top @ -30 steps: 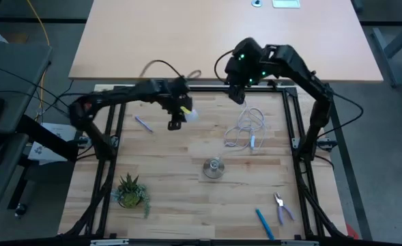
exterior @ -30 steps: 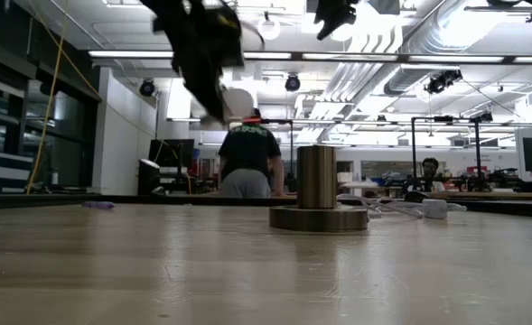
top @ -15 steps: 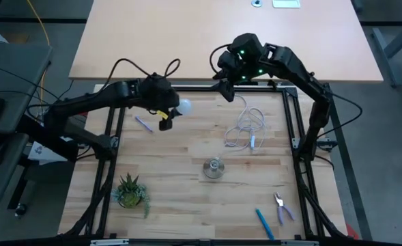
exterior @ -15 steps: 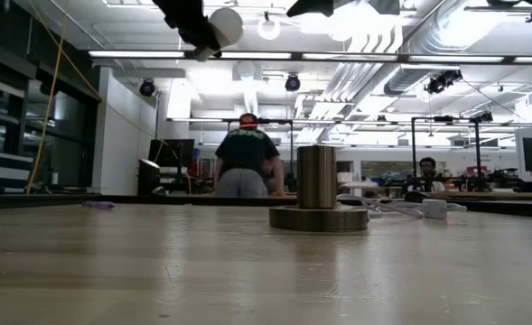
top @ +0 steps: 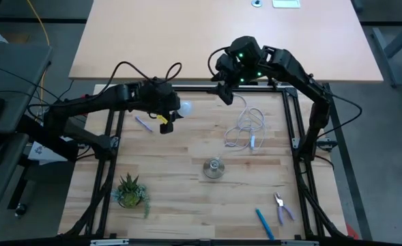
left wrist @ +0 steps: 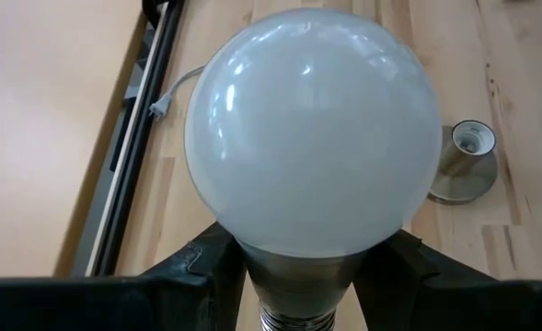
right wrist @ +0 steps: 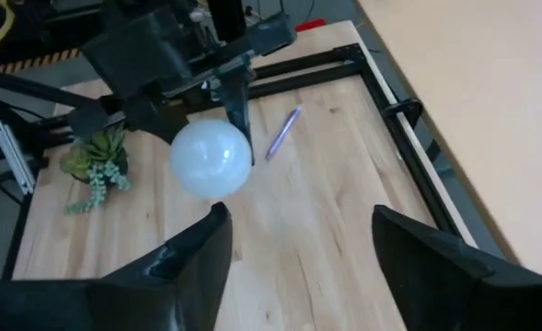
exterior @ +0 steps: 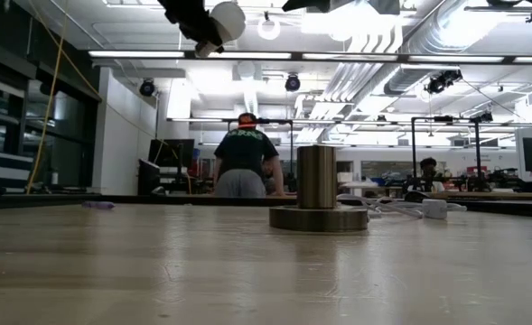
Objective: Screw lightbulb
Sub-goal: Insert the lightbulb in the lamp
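pale wooden table is sitting in a bright workshop, while the left gripper is clamping a frosted white lightbulb high above it and the right gripper is hovering open nearby.

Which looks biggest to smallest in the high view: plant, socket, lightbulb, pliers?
1. plant
2. socket
3. pliers and lightbulb: too alike, and the lightbulb, held up in the left gripper, is nearer the camera.
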`<state>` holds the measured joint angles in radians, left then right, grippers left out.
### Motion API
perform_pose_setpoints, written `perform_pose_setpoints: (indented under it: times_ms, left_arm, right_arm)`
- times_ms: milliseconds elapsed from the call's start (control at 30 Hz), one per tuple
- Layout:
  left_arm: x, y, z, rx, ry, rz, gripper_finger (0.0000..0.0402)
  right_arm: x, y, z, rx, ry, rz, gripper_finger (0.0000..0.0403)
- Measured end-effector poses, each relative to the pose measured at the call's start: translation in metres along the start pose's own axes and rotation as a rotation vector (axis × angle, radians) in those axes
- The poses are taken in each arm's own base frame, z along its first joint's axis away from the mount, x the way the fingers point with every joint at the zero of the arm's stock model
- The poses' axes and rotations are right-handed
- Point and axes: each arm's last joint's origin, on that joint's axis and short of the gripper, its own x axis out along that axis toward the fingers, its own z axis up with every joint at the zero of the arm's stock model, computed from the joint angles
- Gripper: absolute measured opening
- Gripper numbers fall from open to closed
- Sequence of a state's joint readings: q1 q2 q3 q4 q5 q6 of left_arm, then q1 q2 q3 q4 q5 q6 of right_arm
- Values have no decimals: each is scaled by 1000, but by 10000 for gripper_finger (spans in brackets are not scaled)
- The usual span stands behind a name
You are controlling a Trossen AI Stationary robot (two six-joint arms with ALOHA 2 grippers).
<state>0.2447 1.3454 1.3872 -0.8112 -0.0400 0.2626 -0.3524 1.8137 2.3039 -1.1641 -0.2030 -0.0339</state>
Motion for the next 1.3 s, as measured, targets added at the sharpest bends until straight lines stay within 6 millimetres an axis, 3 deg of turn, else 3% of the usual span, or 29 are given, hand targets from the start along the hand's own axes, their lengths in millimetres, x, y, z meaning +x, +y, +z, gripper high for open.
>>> perform_pose_setpoints:
  times_ms: [233,300,433,633,1067,1300]
  left_arm:
    - [0,-1,0,12,0,-2,154]
    - [0,-1,0,12,-1,-1,154]
    - [0,-1,0,12,0,-1,154]
    - [0,-5,2,37,0,27,154]
    - [-2,-12,16,69,-120,63,154]
    - [10,-12,18,96,-110,65,154]
  right_arm:
    - [4,21,-1,-13,14,-38,377]
    - [5,28,-2,-25,27,-47,391]
    - [7,36,-3,-54,33,-31,366]
    - [9,47,-2,-3,26,-13,360]
    - [58,56,-7,-186,107,22,360]
    - [68,57,0,-238,29,48,360]
